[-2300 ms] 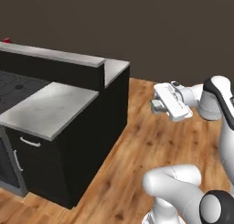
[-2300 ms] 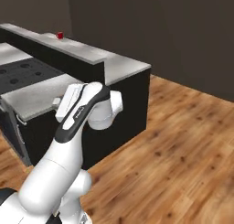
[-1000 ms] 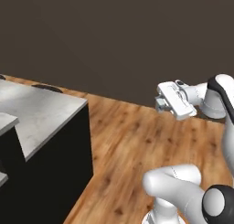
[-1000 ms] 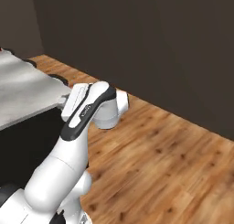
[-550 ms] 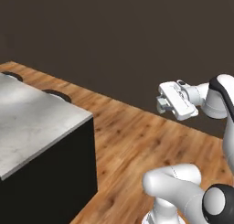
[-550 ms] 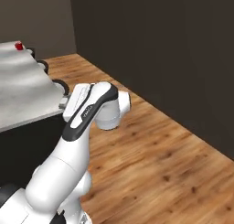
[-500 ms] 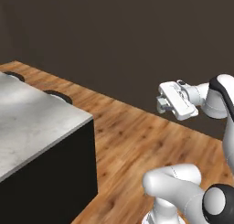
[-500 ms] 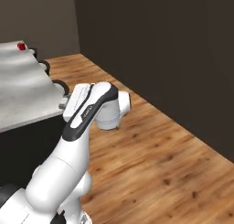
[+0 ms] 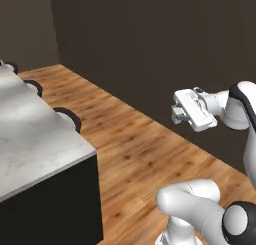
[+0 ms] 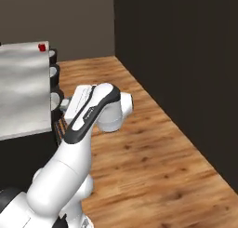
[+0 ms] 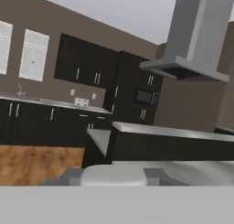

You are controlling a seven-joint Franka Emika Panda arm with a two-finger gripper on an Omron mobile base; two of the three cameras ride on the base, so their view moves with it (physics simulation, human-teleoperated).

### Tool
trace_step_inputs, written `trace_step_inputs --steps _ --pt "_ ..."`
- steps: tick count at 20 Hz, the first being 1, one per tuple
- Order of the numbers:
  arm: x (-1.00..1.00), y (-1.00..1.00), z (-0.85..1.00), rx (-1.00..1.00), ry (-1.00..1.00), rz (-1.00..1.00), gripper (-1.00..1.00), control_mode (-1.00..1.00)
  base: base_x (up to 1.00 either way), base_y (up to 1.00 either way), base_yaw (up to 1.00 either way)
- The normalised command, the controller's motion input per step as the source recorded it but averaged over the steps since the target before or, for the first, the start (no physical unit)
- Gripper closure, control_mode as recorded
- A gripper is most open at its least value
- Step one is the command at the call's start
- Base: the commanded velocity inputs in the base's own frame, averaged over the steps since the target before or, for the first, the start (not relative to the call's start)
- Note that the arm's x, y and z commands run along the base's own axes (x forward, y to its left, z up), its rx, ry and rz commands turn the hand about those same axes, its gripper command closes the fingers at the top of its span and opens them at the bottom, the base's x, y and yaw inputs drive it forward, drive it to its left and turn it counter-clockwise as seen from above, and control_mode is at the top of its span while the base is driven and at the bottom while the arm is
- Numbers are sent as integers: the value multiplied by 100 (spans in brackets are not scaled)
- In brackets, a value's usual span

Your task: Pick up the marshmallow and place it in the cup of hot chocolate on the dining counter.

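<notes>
Cup of hot chocolate (image 10: 42, 47), judged so from a small red spot, sits at the far corner of the bench (image 10: 23, 92), by its stool-side edge; the claw (image 9: 176, 114) is held high over the wooden floor (image 9: 135, 149), well apart from it, so the cup lies off to the claw's left and the base must close in first; the marshmallow is held between the claw's fingers.

A small red cup (image 10: 42, 47) stands upright near the far edge of the white-grey marbled worktop (image 10: 23, 97).
</notes>
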Motion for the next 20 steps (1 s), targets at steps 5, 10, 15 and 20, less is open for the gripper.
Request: trace_step_inputs --steps 5,10,15,20 --pt "0 0 0 0 0 0 100 100 100 -58 42" --pt "0 0 0 0 0 0 100 100 100 -56 43" --pt "0 0 0 0 0 0 100 100 100 -54 44" --pt "0 0 0 0 0 0 100 100 100 -53 45"
